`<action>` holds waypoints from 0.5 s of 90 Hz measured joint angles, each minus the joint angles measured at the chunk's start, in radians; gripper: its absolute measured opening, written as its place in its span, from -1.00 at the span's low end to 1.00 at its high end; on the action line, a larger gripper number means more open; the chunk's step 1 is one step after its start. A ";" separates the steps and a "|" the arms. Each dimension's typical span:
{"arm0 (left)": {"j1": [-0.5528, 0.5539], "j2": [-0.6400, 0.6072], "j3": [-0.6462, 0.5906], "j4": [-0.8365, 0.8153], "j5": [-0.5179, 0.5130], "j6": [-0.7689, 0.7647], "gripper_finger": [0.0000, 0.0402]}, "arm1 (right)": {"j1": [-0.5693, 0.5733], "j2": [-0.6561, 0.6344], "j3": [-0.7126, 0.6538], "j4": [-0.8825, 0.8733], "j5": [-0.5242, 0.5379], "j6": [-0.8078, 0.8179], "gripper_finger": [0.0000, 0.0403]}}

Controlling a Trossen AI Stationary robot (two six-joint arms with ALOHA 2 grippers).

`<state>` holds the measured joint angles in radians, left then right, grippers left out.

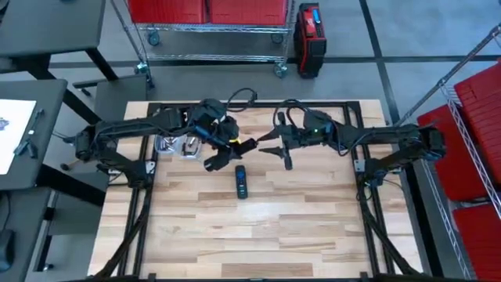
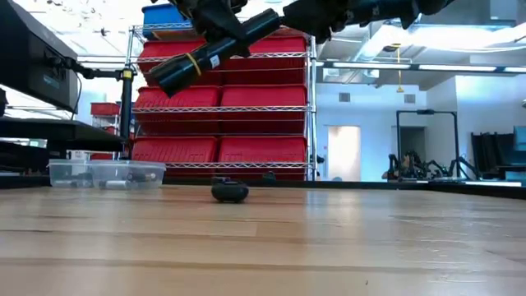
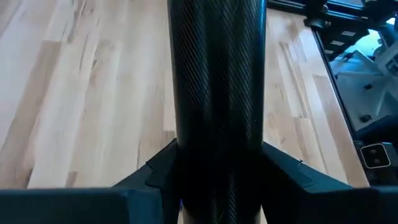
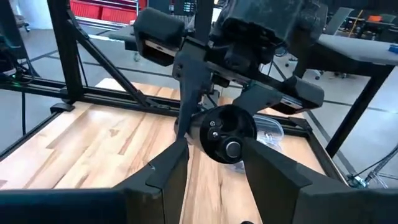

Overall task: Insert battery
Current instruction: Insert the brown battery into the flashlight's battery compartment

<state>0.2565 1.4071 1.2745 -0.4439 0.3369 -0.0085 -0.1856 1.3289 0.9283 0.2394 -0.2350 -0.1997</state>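
Observation:
A black tube point(image 2: 215, 51) with a carbon-weave skin and a yellow band is held high above the table, slanting. My left gripper point(image 1: 225, 147) is shut on it. In the right wrist view the tube's round end face point(image 4: 227, 134) points at the camera. My right gripper point(image 4: 217, 168) is open, with one finger on each side of that end. A dark oblong thing with a bluish end point(image 1: 241, 182), perhaps the battery, lies flat on the wood below both grippers and nothing touches it. My left gripper pinches the tube's round wall point(image 3: 217, 143) between its two fingers, which lie across the tube. The tube is lifted clear of the table and runs on past the fingers toward my right gripper. I cannot tell whether my right gripper's fingers point(image 4: 169, 167) touch the tube's end.
A clear plastic box point(image 1: 175, 145) with small parts stands on the table by my left arm, toward the far left. The wooden top point(image 1: 258, 235) stretches toward the near edge. Red bins on wire shelves point(image 2: 222, 148) stand behind the table.

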 joint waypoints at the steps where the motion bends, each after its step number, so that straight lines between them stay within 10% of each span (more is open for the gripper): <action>1: 0.000 0.000 0.000 0.000 0.000 0.000 -0.33 | 0.000 0.000 0.000 0.000 0.000 -0.002 -0.29; 45: -0.026 0.000 0.001 0.012 0.033 -0.005 -0.33 | -0.001 0.002 0.000 0.001 0.004 -0.019 -0.30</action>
<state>0.2302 1.4071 1.2755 -0.4321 0.3695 -0.0133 -0.1864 1.3304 0.9283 0.2403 -0.2306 -0.2188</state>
